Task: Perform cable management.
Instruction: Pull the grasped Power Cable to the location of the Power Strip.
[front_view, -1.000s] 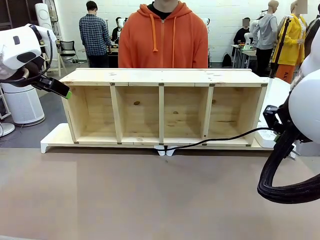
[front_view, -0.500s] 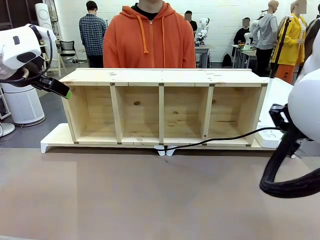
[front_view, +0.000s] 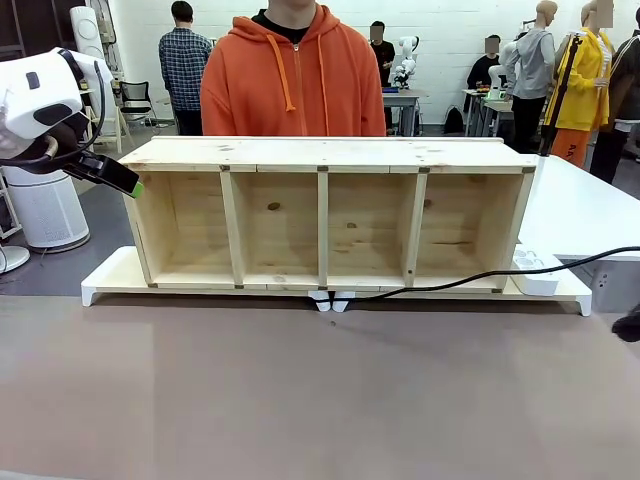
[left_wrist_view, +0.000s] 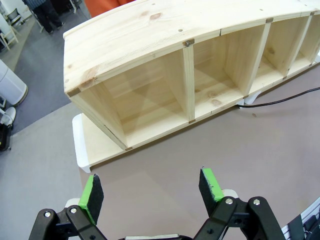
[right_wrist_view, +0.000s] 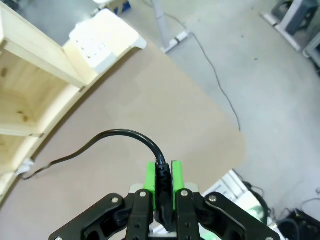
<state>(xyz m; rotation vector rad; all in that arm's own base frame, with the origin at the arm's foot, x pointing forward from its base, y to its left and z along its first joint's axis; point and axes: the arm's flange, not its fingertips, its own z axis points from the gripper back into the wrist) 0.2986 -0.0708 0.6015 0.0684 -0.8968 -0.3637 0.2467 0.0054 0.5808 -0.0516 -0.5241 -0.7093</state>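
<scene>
The cable (front_view: 560, 262) is a thin black cord running from white clips (front_view: 330, 298) under the wooden shelf (front_view: 330, 152) out to the picture's right edge, lifted off the table past the white power strip (front_view: 535, 272). In the right wrist view my right gripper (right_wrist_view: 162, 175) is shut on the cable (right_wrist_view: 120, 134), which arcs away toward the shelf (right_wrist_view: 30, 75) and the power strip (right_wrist_view: 97, 45). My left gripper (front_view: 125, 183) hovers at the shelf's left end. The left wrist view shows the left gripper (left_wrist_view: 150, 187) open and empty above the table, with the cable (left_wrist_view: 280, 103) far off.
A person in an orange hoodie (front_view: 290, 85) stands behind the shelf. The shelf rests on a pale wooden base board (front_view: 110, 275). The brown table's corner (right_wrist_view: 235, 145) lies close to my right gripper, with floor beyond. A dark part (front_view: 630, 325) shows at the right edge.
My right arm has moved out of the front view to the right, drawing the cable with it and lifting it off the table. The person has stepped to the left. The left arm is still.
</scene>
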